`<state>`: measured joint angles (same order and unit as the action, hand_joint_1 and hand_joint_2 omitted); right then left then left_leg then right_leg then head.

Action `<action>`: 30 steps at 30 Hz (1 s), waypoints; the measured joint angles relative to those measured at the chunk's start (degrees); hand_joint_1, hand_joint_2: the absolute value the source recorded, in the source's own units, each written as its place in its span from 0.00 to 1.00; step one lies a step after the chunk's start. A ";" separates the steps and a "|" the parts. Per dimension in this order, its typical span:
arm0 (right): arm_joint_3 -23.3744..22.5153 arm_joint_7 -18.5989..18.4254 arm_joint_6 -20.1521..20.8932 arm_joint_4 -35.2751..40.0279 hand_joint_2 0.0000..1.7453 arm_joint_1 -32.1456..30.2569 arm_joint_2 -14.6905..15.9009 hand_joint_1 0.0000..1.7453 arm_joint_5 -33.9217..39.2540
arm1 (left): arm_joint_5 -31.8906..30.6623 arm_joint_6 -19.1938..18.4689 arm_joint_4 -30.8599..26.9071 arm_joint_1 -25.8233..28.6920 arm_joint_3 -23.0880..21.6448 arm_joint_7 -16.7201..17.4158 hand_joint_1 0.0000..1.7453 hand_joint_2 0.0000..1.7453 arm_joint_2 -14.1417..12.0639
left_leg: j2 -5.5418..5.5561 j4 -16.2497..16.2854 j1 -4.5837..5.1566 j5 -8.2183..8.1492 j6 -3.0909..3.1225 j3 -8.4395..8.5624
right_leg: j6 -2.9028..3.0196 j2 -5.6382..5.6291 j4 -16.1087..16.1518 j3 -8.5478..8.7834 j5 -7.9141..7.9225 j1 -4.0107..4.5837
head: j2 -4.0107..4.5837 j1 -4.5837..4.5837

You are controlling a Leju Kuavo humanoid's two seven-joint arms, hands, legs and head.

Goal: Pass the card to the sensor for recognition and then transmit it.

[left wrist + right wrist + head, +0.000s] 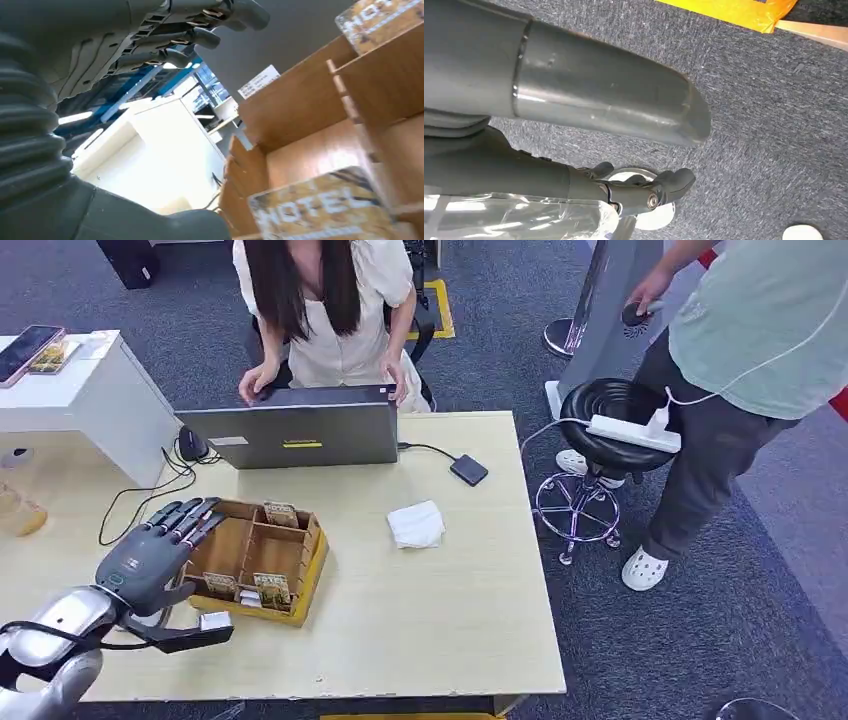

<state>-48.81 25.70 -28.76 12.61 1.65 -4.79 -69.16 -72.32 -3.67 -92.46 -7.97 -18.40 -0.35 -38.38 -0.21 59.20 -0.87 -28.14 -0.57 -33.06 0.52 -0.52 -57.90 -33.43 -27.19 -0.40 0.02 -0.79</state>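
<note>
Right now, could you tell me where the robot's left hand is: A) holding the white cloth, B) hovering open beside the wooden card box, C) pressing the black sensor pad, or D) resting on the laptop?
B: the left hand hovers with fingers spread at the wooden card box, holding nothing.

A light wooden table [450, 610] has open surface at its centre and near edge. At ten o'clock a divided wooden card tray [255, 558] blocks the left hand [160, 550], which hovers open at its left rim. At twelve o'clock a laptop [290, 435] walls the far edge; a white cloth [416, 524] lies near centre.
</note>
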 joint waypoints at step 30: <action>-1.35 0.52 0.02 0.07 0.00 0.03 0.00 0.00 -0.92 | 0.02 -4.07 -1.09 -2.44 -4.81 -2.23 0.00 1.00 -8.81 | 0.00 0.00 -0.01 0.00 0.00 0.00 | 0.00 -0.01 0.00 0.00 0.00 0.01 | 0.00 -0.02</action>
<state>-50.16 26.23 -28.74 12.68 1.68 -4.79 -70.07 -72.30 -7.74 -93.55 -10.42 -23.21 -2.58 -47.19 -0.21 59.20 -0.88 -28.14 -0.57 -33.07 0.52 -0.53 -57.90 -33.43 -27.19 -0.39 0.02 -0.81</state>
